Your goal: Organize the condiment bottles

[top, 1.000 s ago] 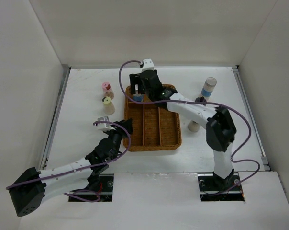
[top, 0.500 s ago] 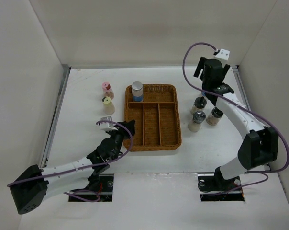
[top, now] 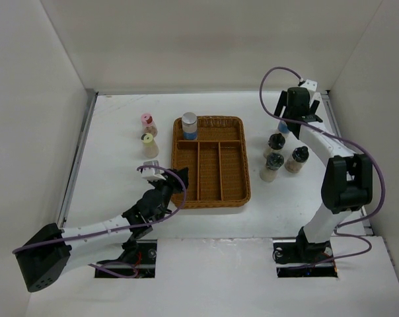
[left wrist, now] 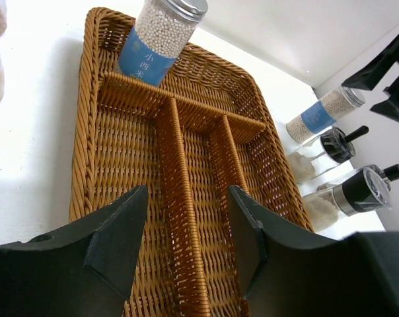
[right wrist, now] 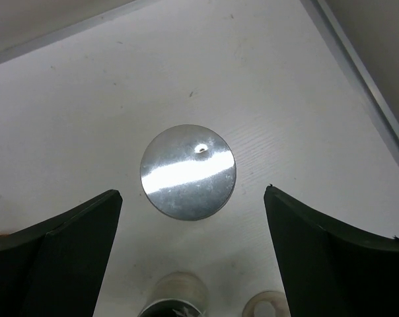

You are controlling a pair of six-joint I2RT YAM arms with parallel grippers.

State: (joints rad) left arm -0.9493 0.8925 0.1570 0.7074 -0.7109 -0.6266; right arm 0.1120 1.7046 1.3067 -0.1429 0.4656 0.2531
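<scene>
A brown wicker tray (top: 213, 192) sits mid-table, and one grey-capped, blue-labelled bottle (top: 189, 125) stands in its back-left compartment (left wrist: 161, 39). A pink-capped bottle (top: 147, 123) and a yellow-capped bottle (top: 148, 144) stand left of the tray. Three beige grinder bottles (top: 273, 165) stand to its right. My right gripper (top: 296, 109) hangs open directly above another grey-capped bottle (right wrist: 188, 172), its fingers (right wrist: 67, 251) well clear on both sides. My left gripper (left wrist: 187, 198) hovers low over the tray's near-left part, jaws a little apart with only wicker between them.
White walls close in the table on the left, back and right. A metal rail (top: 340, 145) runs along the right edge near the right arm. The tray's raised dividers (left wrist: 180, 198) lie right under my left fingers. Two grinder tops (right wrist: 176, 290) show just below my right gripper.
My right arm left a grey-capped bottle in the tray's back-left compartment, swung to the back right and now hangs over the other one. My left jaws parted slightly.
</scene>
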